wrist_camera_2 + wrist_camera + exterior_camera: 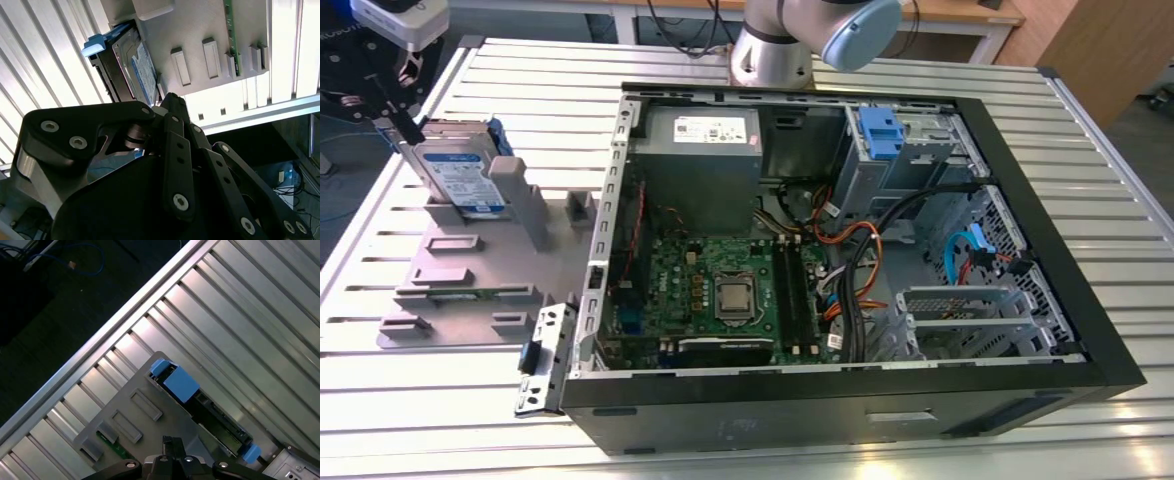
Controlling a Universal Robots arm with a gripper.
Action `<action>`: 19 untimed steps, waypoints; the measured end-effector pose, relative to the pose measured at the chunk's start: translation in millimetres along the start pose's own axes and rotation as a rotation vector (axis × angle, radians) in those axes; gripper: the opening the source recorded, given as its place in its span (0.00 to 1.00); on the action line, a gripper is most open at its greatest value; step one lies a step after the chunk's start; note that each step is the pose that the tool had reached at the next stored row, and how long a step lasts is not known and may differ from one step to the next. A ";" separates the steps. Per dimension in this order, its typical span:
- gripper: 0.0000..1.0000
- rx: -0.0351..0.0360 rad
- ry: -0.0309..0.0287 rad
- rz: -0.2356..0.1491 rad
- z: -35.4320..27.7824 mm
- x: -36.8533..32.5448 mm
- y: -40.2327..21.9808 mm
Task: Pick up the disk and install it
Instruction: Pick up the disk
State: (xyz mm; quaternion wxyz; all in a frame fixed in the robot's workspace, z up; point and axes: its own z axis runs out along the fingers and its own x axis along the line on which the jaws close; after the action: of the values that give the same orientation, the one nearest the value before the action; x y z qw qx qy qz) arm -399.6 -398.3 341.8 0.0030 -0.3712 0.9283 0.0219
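While upright, silver blue-labelled disk [459, 172].

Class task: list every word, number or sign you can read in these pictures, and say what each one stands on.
No text here can be read well enough to quote.
White-and-blue label on the disk: print too small to read.
White sticker on the power-supply box: print too small to read.
Markings on the motherboard: too small to read.
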 end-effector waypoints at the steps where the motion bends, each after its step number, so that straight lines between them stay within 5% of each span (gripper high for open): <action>1: 0.11 0.0000 0.0001 -0.001 0.0 0.0 0.0; 19: 0.11 -0.0003 0.0006 -0.013 0.0 0.0 0.0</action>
State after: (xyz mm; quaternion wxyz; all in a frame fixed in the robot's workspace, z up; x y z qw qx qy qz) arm -399.6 -398.3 341.8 0.0028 -0.3773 0.9258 0.0219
